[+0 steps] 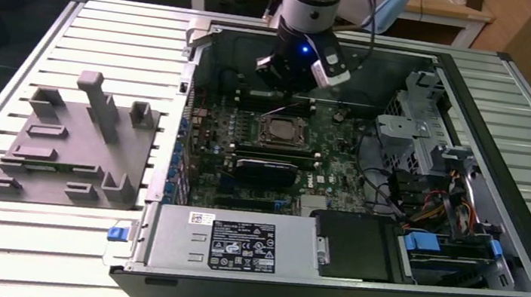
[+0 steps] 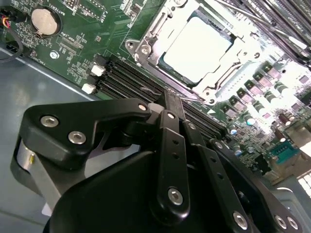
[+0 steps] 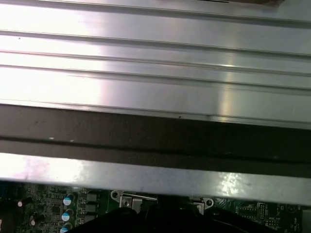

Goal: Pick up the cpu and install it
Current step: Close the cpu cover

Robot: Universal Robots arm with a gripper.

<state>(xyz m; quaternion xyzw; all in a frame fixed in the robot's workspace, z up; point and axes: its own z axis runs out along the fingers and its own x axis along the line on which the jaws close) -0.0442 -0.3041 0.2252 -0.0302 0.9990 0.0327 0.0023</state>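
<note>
Cpu point(image 2: 197, 48) sits in socket point(image 2: 146, 36) beside gripper point(image 2: 170, 104).

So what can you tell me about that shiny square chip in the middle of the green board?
The chip is a flat square with a pale, silvery metal top, lying level inside its metal socket frame on the green board. The frame's bars run along its edges. It sits near the middle of the open computer case. The claw hangs apart from it, above the dark slots beside the socket.
</note>
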